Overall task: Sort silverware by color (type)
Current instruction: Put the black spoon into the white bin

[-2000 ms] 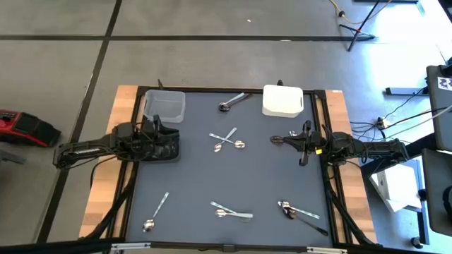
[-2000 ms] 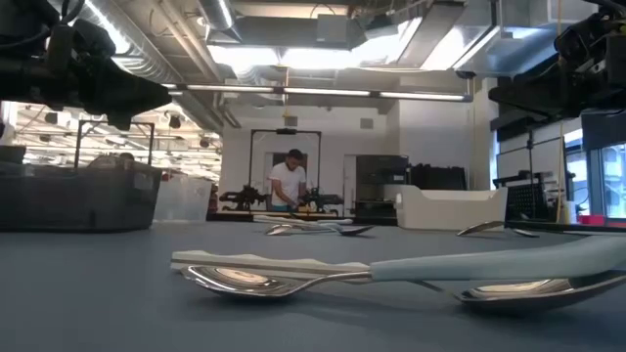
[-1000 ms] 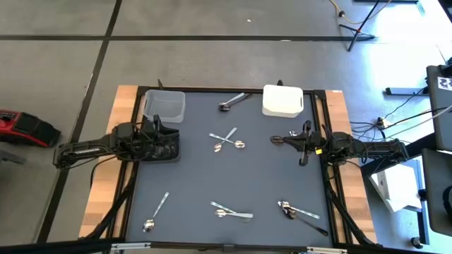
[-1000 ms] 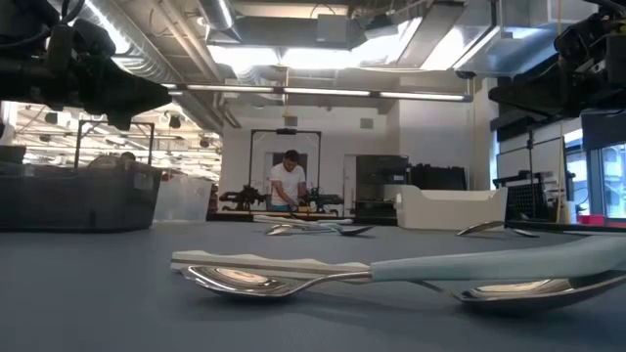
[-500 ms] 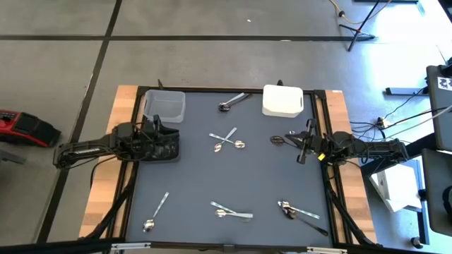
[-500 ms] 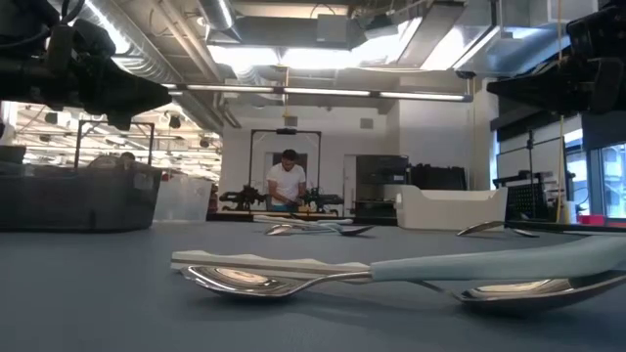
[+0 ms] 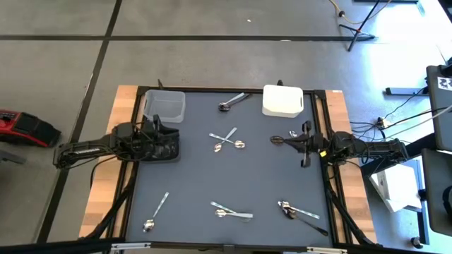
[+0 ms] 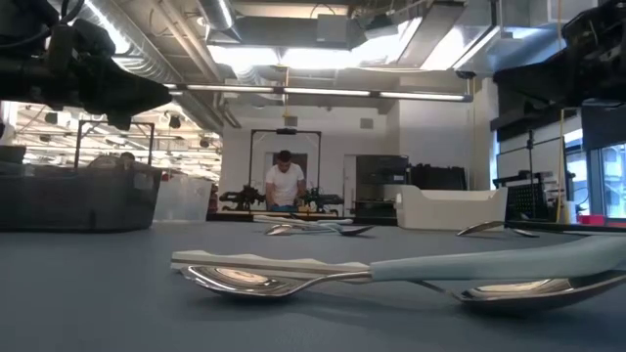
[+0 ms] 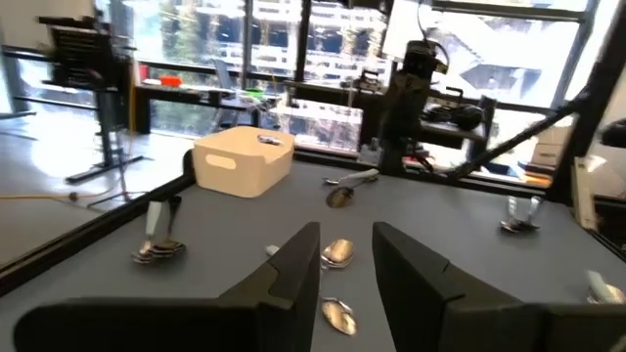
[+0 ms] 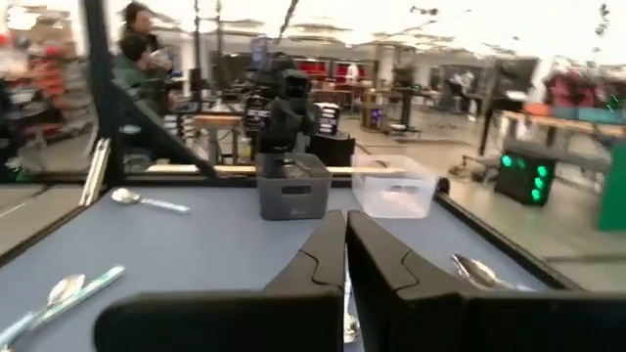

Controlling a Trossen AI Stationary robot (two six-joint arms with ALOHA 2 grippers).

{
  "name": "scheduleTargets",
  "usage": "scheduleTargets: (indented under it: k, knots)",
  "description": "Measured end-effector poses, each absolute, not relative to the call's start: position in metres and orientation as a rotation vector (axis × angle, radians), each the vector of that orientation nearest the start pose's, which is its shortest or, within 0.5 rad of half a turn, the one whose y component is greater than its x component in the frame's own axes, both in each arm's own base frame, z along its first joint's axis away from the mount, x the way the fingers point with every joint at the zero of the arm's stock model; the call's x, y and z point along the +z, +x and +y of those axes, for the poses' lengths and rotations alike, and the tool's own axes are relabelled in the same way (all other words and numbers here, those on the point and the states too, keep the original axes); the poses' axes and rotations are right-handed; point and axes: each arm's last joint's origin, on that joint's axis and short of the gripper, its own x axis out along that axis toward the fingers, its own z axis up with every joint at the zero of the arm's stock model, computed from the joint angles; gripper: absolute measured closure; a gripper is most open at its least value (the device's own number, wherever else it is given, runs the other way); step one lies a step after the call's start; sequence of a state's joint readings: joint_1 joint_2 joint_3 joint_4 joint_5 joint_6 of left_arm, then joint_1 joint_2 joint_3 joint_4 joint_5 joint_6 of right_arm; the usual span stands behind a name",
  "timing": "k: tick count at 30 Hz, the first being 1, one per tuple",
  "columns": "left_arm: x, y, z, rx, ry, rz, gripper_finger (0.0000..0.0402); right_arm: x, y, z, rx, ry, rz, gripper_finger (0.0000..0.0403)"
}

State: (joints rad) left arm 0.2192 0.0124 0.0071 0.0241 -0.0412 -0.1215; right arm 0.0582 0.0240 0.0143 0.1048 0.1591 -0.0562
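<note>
The silverware lies scattered on the dark mat: two spoons (image 7: 233, 102) at the far edge, a crossed pair (image 7: 226, 140) mid-table, and others near the front (image 7: 157, 213), (image 7: 232, 212), (image 7: 300, 212). A dark spoon (image 7: 278, 140) lies just in front of my right gripper (image 7: 289, 140), which is shut (image 10: 345, 220) and level above the mat. At the left side my left gripper (image 7: 169, 143) hovers level by a dark bin (image 10: 293, 186). Its fingers (image 9: 344, 235) are open with nothing between them.
A clear bin (image 7: 164, 106) stands at the far left and a white bin (image 7: 282, 100) at the far right. The low view shows two spoons (image 8: 293, 276) close up. A person (image 8: 286, 186) works far behind the table.
</note>
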Motion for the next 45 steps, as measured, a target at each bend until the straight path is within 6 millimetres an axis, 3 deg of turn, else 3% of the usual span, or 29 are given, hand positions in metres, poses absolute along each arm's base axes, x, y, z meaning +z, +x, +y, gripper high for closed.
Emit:
scheduleTargets:
  k: [5, 10, 18, 22, 30, 35, 39, 45]
  knots:
    - [0.175, 0.094, 0.024, 0.326, -0.122, -0.121, 0.031, 0.175, 0.103, -0.001, -0.19, -0.037, 0.001, 0.0395]
    - [0.184, 0.093, 0.024, 0.331, -0.104, -0.209, 0.031, 0.193, 0.115, -0.004, -0.31, -0.04, 0.13, 0.0395]
    - [0.183, 0.098, 0.026, 0.337, -0.049, -0.183, 0.031, 0.223, 0.135, -0.003, -0.334, 0.016, 0.401, 0.0395]
    - [0.183, 0.102, 0.026, 0.337, -0.048, -0.175, 0.031, 0.229, 0.139, -0.003, -0.385, 0.15, 0.512, 0.0395]
    - [0.184, 0.107, 0.026, 0.28, -0.036, -0.174, 0.031, 0.22, 0.138, -0.004, -0.498, 0.284, 0.742, 0.0385]
    - [0.184, 0.107, 0.025, 0.252, -0.034, -0.169, 0.031, 0.205, 0.138, -0.015, -0.57, 0.345, 0.899, 0.0318]
    - [0.184, 0.107, 0.025, 0.25, -0.034, -0.168, 0.031, 0.196, 0.149, -0.027, -0.507, 0.415, 0.981, 0.0259]
    - [0.183, 0.107, 0.025, 0.248, -0.034, -0.166, 0.031, 0.172, 0.161, -0.047, -0.499, 0.458, 1.15, 0.0225]
